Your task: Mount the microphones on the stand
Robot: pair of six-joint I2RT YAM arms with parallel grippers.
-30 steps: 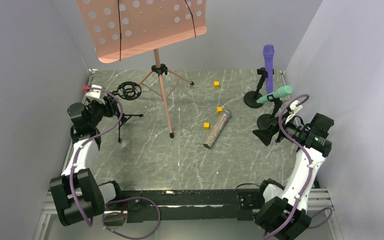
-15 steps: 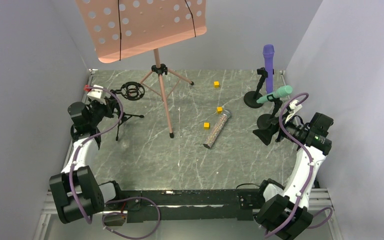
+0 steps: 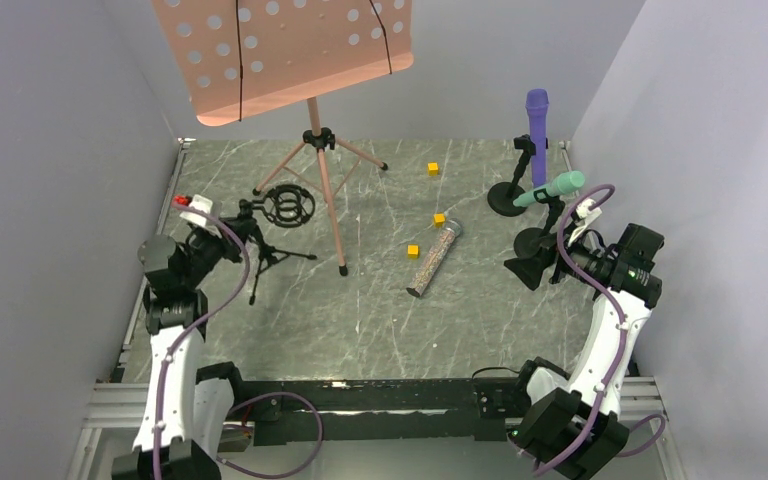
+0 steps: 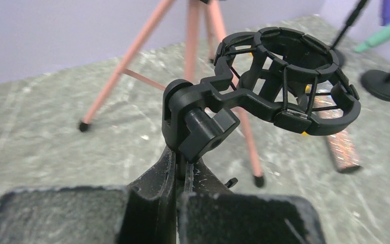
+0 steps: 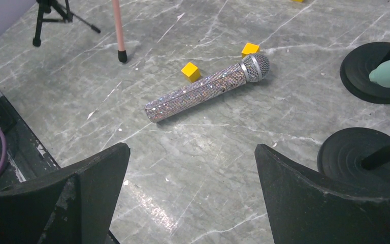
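The glittery silver-pink microphone [image 3: 433,258] lies flat mid-table; it also shows in the right wrist view [image 5: 203,91]. The purple microphone [image 3: 537,120] stands upright in a round-base stand [image 3: 508,198] at the back right. The mint-teal microphone [image 3: 550,188] sits tilted in a second round-base stand [image 3: 535,242]. My left gripper [image 3: 238,232] is shut on the stem of a small black tripod stand with an empty shock-mount ring [image 3: 288,205], seen close in the left wrist view [image 4: 289,81], fingers [image 4: 152,188] clamped below its knob. My right gripper [image 5: 190,147] is open and empty, right of the silver microphone.
A pink music stand [image 3: 280,50] on a tripod pole [image 3: 328,190] stands at the back centre. Three small yellow cubes [image 3: 433,168] [image 3: 439,219] [image 3: 413,251] lie near the silver microphone's head. Grey walls close in left, right and back.
My left arm has carried the black tripod stand with its ring to the right and nearer, away from the left wall. The right arm has hardly moved.
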